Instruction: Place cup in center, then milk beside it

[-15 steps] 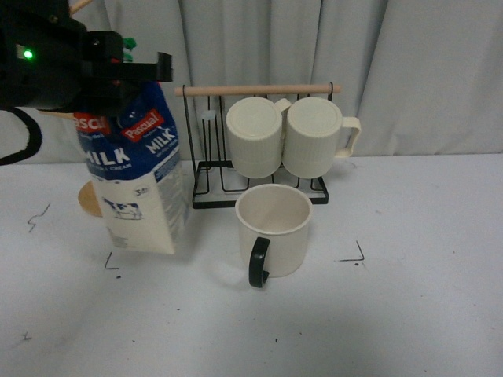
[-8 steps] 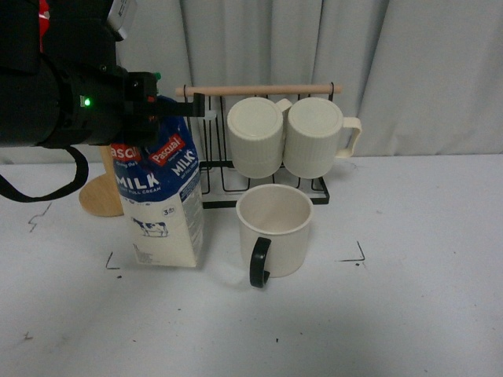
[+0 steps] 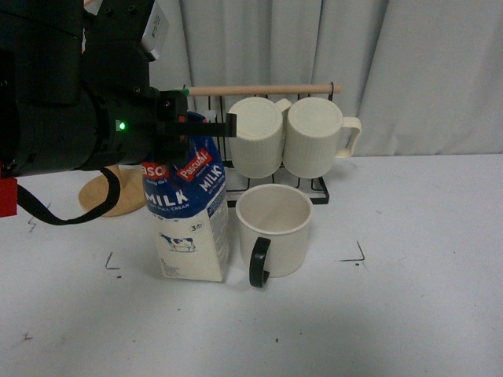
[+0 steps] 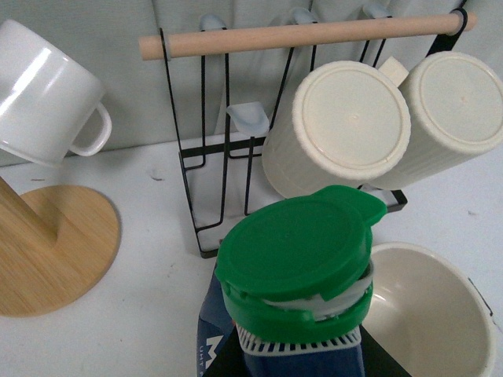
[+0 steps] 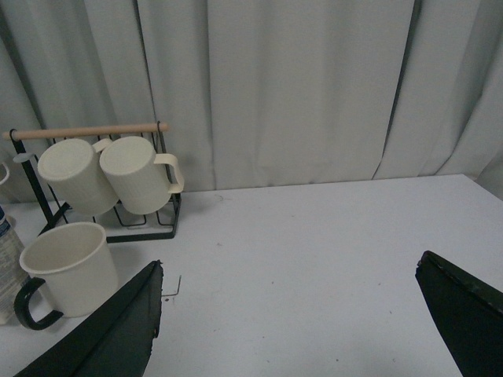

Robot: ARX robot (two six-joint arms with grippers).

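Bulky black left arm (image 3: 71, 118) with green light.

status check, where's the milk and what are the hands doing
Left hand shut on milk, carton down beside cup. Right hand open, empty. Nothing in the way.

Front view, layout. The milk (image 3: 191, 216) stands upright on the table (image 3: 409, 306), just left of the cup (image 3: 274, 229), the two close together or touching. The left gripper (image 3: 206, 126) is at the carton's top, its arm extending to the left. Behind the cup stands a wire rack (image 3: 259, 141); two ribbed mugs (image 3: 287, 135) sit side by side on its wire prongs, above and behind the cup. A round wooden base (image 3: 118, 192) lies on the table behind and left of the carton. In the left wrist view, a small white cup (image 4: 47, 102) sits above that base (image 4: 55, 251). The right gripper (image 5: 291, 314) hangs over bare table, well right of the cup.
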